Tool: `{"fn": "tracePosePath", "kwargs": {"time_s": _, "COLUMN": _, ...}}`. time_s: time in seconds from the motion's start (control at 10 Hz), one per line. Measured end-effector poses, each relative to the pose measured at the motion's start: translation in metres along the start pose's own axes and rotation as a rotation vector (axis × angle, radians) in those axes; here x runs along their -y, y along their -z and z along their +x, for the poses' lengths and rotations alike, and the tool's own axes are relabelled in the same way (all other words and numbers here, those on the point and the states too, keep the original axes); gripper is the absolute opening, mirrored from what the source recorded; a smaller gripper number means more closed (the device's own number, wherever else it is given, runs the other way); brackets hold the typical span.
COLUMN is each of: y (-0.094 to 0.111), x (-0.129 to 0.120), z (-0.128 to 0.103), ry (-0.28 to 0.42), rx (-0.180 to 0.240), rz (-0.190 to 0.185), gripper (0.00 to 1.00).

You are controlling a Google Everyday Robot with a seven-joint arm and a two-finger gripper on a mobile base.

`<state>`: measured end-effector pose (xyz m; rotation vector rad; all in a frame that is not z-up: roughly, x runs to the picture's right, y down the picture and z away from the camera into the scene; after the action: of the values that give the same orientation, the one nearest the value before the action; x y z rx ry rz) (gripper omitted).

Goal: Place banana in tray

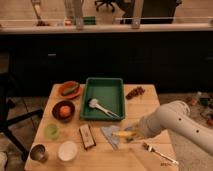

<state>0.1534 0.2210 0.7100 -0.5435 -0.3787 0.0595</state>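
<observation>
Wooden tabletop (150, 107) with green tray (85, 102) toward the rear centre. White-headed brush (94, 103) inside the tray, head near the tray's left wall, handle slanting toward its near right corner.

Claw (132, 133) at the end of a white arm (170, 117), reaching in from the right, just past the tray's near right corner on the camera side; closed on the banana (122, 134). Banana outside the tray, near its front rim, roughly level at the claw's tip, above a blue cloth (110, 136); contact between banana and cloth not discernible.

Pale-topped oblong packet (88, 136) with dark edges in front of the tray's near left corner, just beside the cloth. Orange plate (61, 89) just left of the tray's far left corner. Dark red bowl (56, 107) with an orange fruit (65, 111), left of the tray's near left corner. Pale green cup (51, 131), metal cup (38, 152) and white bowl (67, 150) to the front left, well apart from the tray. Silver fork (159, 154) to the front right of the tray, beyond the claw. Brown snack cluster (135, 92) just right of the tray's far right corner.
</observation>
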Motion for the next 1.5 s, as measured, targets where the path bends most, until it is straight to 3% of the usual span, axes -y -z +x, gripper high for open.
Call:
{"fn": "tracePosePath", "kwargs": {"time_s": 0.3, "y": -0.003, "x": 0.008, "z": 0.0, "ry": -0.009, "rx": 0.004, "rz": 0.017, "gripper": 0.0}}
{"fn": "tracePosePath", "kwargs": {"time_s": 0.7, "y": -0.023, "x": 0.067, "z": -0.003, "ry": -0.015, "rx": 0.027, "rz": 0.041, "gripper": 0.0}}
{"fn": "tracePosePath", "kwargs": {"time_s": 1.2, "y": -0.032, "x": 0.1, "z": -0.012, "ry": 0.0, "rx": 0.052, "rz": 0.076, "gripper": 0.0}}
{"fn": "tracePosePath", "kwargs": {"time_s": 1.5, "y": -0.04, "x": 0.123, "z": -0.017, "ry": -0.03, "rx": 0.073, "rz": 0.111, "gripper": 0.0}}
